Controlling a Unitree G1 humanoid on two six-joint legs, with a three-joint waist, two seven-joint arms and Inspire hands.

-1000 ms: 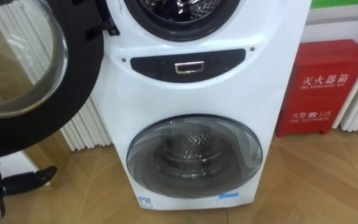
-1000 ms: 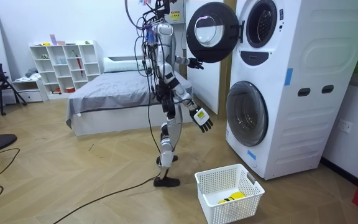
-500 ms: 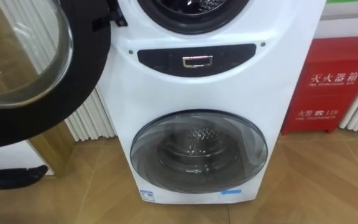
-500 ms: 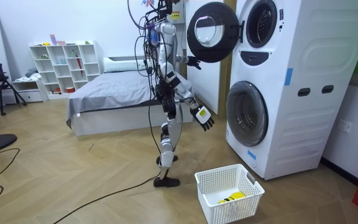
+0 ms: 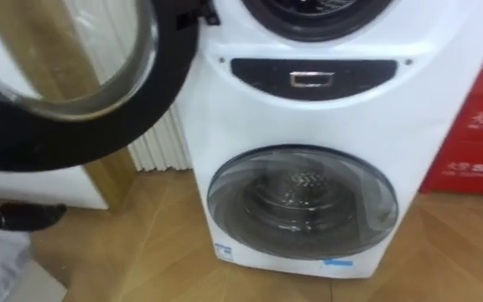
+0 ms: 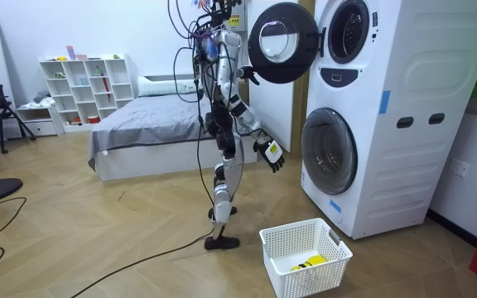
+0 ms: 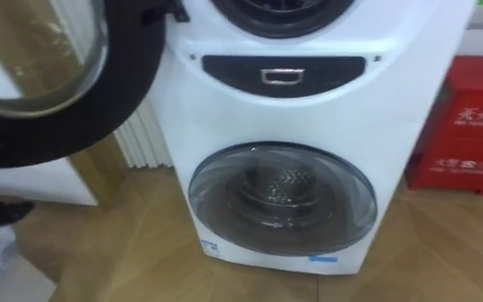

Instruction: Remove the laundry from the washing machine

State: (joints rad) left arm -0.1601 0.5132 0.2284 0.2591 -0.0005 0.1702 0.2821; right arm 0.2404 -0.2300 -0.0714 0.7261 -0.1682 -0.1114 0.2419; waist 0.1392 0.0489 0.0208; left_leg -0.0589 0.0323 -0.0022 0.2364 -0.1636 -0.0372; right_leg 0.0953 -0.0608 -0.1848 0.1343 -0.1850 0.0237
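Heads up: your head camera has swung since a second ago. The washer (image 5: 309, 117) now sits further right in the eye views and the red box (image 5: 476, 134) is cut by the edge. That's the camera's shift, nothing there actually moved.

In the room view you're standing a bit straighter in front of the washer than before. Your left hand (image 5: 25, 216) has pulled back from the front of the open upper door (image 5: 65, 67) toward its edge. In the left eye view it's a dark shape low down under that door, and I can't tell how its fingers are set.

Your right hand (image 6: 271, 155) hangs at hip height between you and the lower door (image 5: 302, 201). It's about where it was before, fingers loose, holding nothing.

The lower door is closed, same as before. The basket (image 6: 292, 281) hasn't budged from the floor beside the washer, and a yellow piece (image 6: 309, 263) lies in it. The upper drum is cut off at the top, so I can't tell if any clothes are in it.
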